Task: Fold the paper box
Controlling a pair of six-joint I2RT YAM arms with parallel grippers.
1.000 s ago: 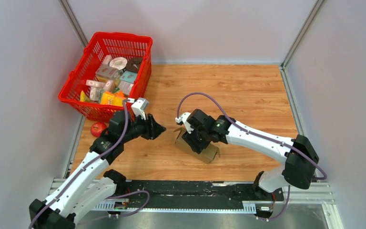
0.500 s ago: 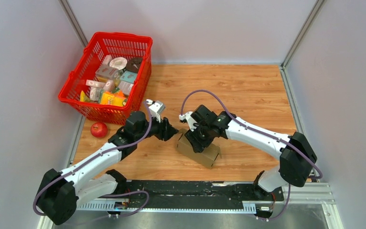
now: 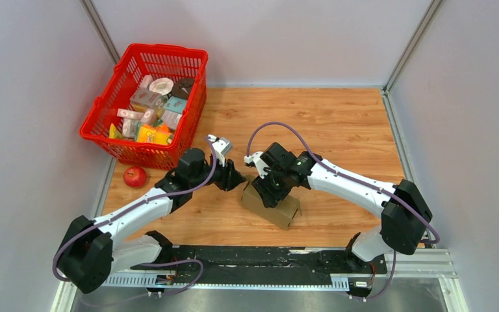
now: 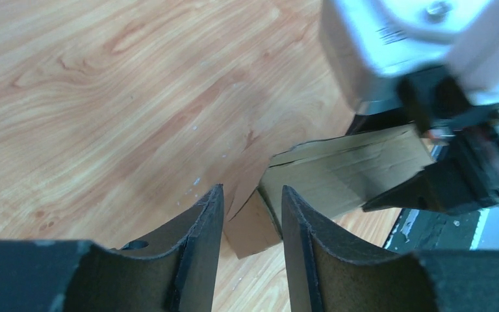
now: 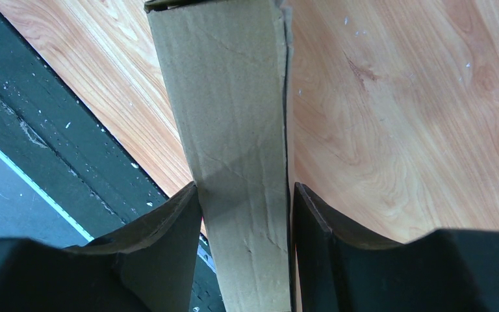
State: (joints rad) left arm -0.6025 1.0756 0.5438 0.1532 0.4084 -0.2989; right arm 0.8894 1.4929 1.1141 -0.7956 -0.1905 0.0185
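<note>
The paper box point(image 3: 279, 208) is a small brown cardboard box standing on the wooden table near the front middle. My right gripper point(image 3: 268, 188) is shut on the paper box point(image 5: 234, 130), one finger on each side of it. My left gripper point(image 3: 237, 180) is just left of the box, its jaws a little apart and empty. In the left wrist view the paper box point(image 4: 338, 175) lies just beyond my fingertips point(image 4: 211, 195), with a loose end flap pointing toward them.
A red basket point(image 3: 191, 104) full of small colourful packages stands at the back left. A red apple point(image 3: 134, 176) lies on the table in front of it. The black rail point(image 3: 260, 260) runs along the near edge.
My left gripper has moved slightly right, closer to the left end of the box. The right gripper has stayed gripping the box, which has shifted slightly.
</note>
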